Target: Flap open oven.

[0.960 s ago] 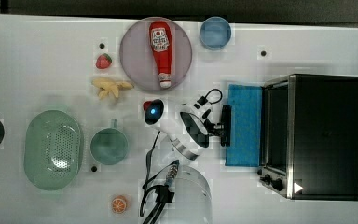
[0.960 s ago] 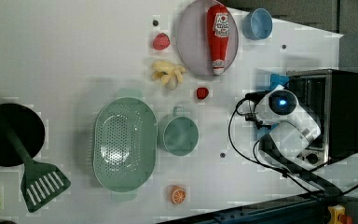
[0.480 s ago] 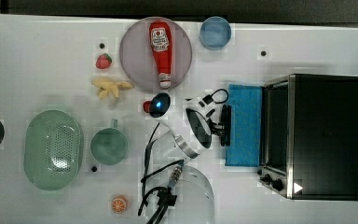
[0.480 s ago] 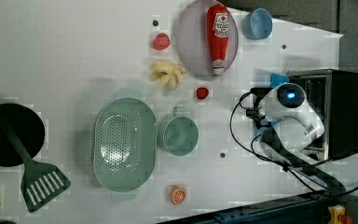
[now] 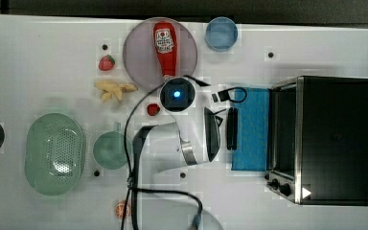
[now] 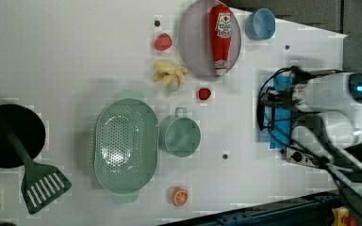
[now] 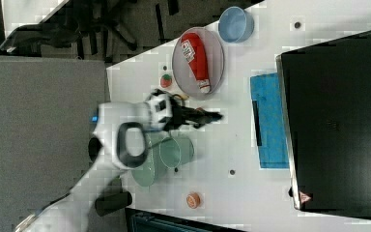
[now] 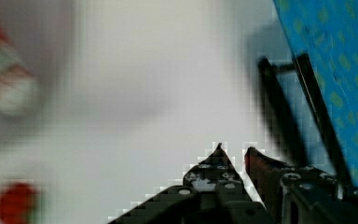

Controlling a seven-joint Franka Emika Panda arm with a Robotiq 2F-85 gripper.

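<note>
The black oven (image 5: 335, 139) stands at the top view's right, with black knobs on its silver front frame. Its door (image 5: 251, 129) lies flapped down flat on the table and looks blue. The bar handle (image 5: 231, 128) runs along the door's outer edge. My gripper (image 5: 220, 128) hangs just off the handle, on the side away from the oven, and is apart from it. In the wrist view the gripper (image 8: 234, 151) is shut with nothing in it, and the handle (image 8: 279, 107) and blue door (image 8: 340, 70) lie just past it. In the right view the gripper (image 7: 216, 116) points toward the oven (image 7: 338, 121).
A ketchup bottle (image 5: 165, 48) lies on a grey plate (image 5: 139, 52), with a blue bowl (image 5: 221, 33) beside it. Near the arm are a small red fruit (image 5: 153, 109), bananas (image 5: 112, 90), a green cup (image 5: 109, 149), and a green colander (image 5: 55, 153). An orange slice (image 5: 121, 209) lies by the front edge.
The gripper has drawn back from the door handle toward the top view's left, and the arm has swung with it. The oven door lies flat open throughout.
</note>
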